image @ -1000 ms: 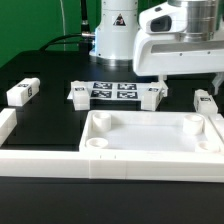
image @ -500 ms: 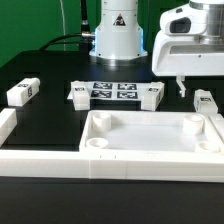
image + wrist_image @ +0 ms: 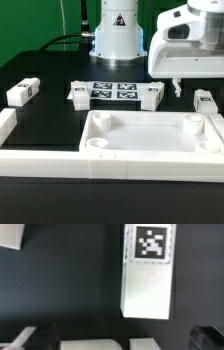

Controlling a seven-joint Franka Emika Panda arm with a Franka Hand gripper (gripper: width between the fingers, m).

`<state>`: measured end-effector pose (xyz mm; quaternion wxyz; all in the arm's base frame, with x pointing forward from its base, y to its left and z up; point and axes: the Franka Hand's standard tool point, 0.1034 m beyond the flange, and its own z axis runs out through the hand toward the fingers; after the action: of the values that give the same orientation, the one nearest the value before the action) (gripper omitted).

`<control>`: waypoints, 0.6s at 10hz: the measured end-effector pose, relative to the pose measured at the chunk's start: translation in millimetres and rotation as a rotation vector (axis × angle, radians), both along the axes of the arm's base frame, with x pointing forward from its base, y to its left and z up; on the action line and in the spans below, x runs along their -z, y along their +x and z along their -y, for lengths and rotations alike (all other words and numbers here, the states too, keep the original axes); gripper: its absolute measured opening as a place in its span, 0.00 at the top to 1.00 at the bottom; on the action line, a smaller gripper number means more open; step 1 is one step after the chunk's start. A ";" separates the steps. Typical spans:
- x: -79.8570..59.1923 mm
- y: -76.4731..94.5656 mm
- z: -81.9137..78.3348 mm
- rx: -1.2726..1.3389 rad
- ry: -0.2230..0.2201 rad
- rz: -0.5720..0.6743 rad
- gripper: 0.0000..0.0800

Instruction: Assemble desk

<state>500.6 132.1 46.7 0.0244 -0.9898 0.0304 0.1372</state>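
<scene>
The two-finger gripper [image 3: 118, 335] is held spread wide above the black counter [image 3: 50, 125], presumably so that the white plastic block leg [image 3: 150, 280] bearing a square tag can be straddled.

Exterior view: bright, diffuse light; the white tabletop [image 3: 150, 162] nearly overexposes, with soft shadows inside its rim. Wrist view: dimmer, slightly blurred; the leg [image 3: 148, 286] shows soft edges, tag legible.

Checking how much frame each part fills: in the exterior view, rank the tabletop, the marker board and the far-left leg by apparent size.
1. tabletop: largest by far, though also nearest the camera.
2. marker board: flat and farther back.
3. far-left leg: smallest, but its margin to the board is modest.
</scene>
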 end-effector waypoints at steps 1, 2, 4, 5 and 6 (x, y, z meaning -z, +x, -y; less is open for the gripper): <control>2.6 -5.3 -1.2 -0.012 -0.006 -0.084 0.19; 3.1 -4.2 -4.0 -0.018 -0.009 -0.143 0.19; 1.5 -5.7 -5.8 -0.015 0.005 -0.262 0.19; 3.5 -6.4 -4.5 -0.018 0.003 -0.331 0.19; 5.7 -4.8 -4.7 -0.019 0.003 -0.363 0.19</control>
<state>495.8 136.8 41.0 0.0185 -0.9490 0.0246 0.3137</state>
